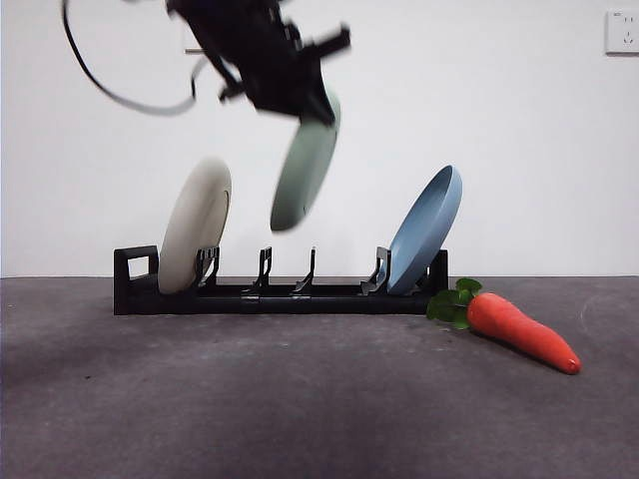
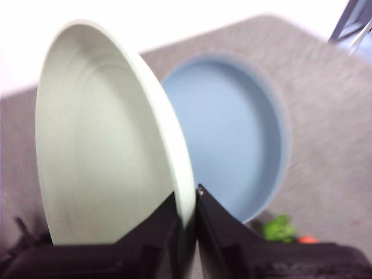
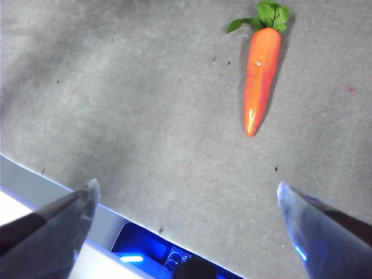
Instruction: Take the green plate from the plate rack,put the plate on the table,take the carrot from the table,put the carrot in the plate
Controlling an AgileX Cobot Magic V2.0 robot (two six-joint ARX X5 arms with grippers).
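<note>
The plate rack (image 1: 280, 294) on the table (image 1: 250, 399) holds a cream-white plate (image 1: 195, 227) at its left end and a blue plate (image 1: 425, 230) at its right end; the slots between them stand bare. My left gripper (image 1: 318, 108) pinches the rim of the green plate (image 1: 304, 170), jaws pressed on it from both sides, holding it on edge in the air above the rack's middle, tilted with its top to the right. The carrot (image 1: 519, 330) lies on the table just right of the rack, leaves toward the rack, tip pointing right and nearer. My right gripper (image 3: 186, 226) hovers over bare table, jaws spread wide, the carrot well apart from it.
</note>
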